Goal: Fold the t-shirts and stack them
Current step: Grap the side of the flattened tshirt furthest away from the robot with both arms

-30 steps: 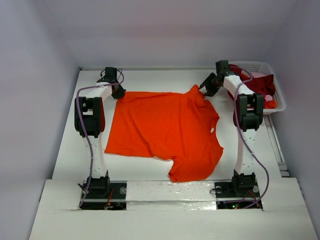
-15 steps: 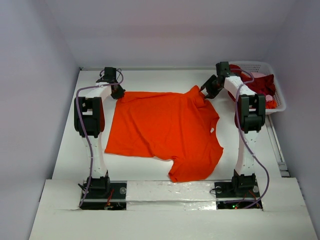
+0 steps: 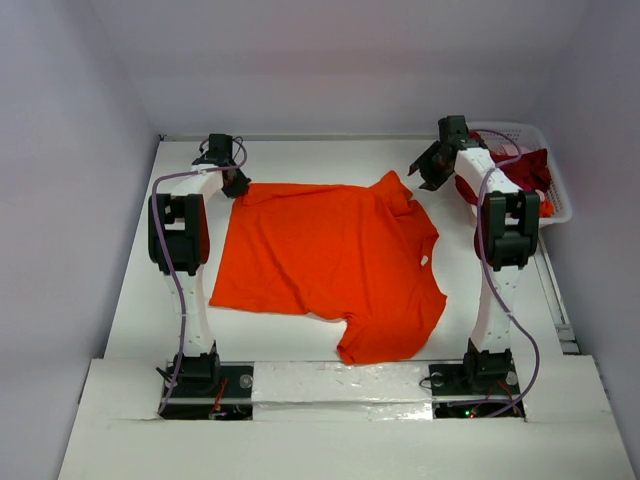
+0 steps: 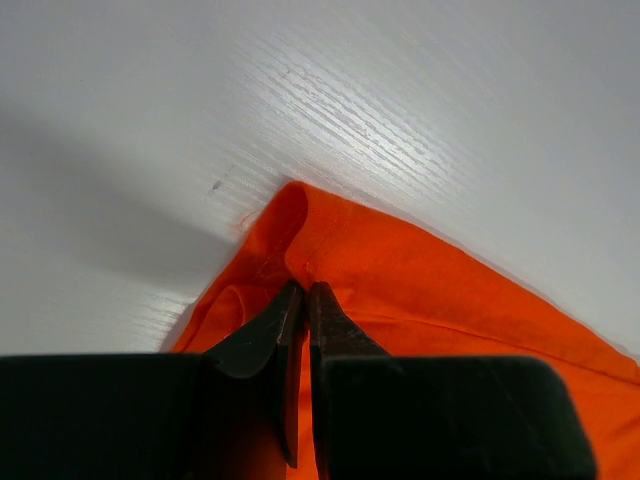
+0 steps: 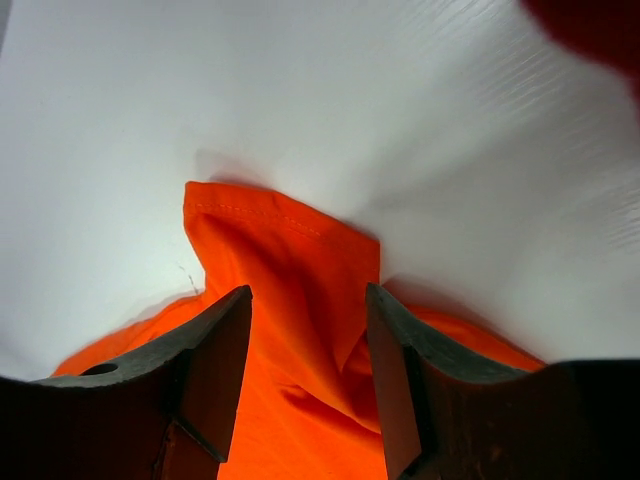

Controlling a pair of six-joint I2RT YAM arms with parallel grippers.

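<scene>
A bright orange t-shirt (image 3: 330, 260) lies spread flat on the white table, its small white neck label (image 3: 424, 262) near its right edge. My left gripper (image 3: 238, 184) is at the shirt's far left corner, and in the left wrist view its jaws (image 4: 305, 289) are shut on a fold of that orange cloth (image 4: 400, 280). My right gripper (image 3: 426, 172) hovers by the far right sleeve. It is open (image 5: 308, 297), with the sleeve (image 5: 290, 250) lying loose on the table below and between the fingers. Dark red t-shirts (image 3: 522, 170) fill the basket.
A white plastic lattice basket (image 3: 558, 196) stands at the far right corner, right behind my right arm. Grey walls close in the table on the left, back and right. Both arm bases sit at the near edge.
My right gripper has drawn back up and to the right, off the orange sleeve and toward the basket, jaws still apart. The left gripper and the shirt have stayed put.
</scene>
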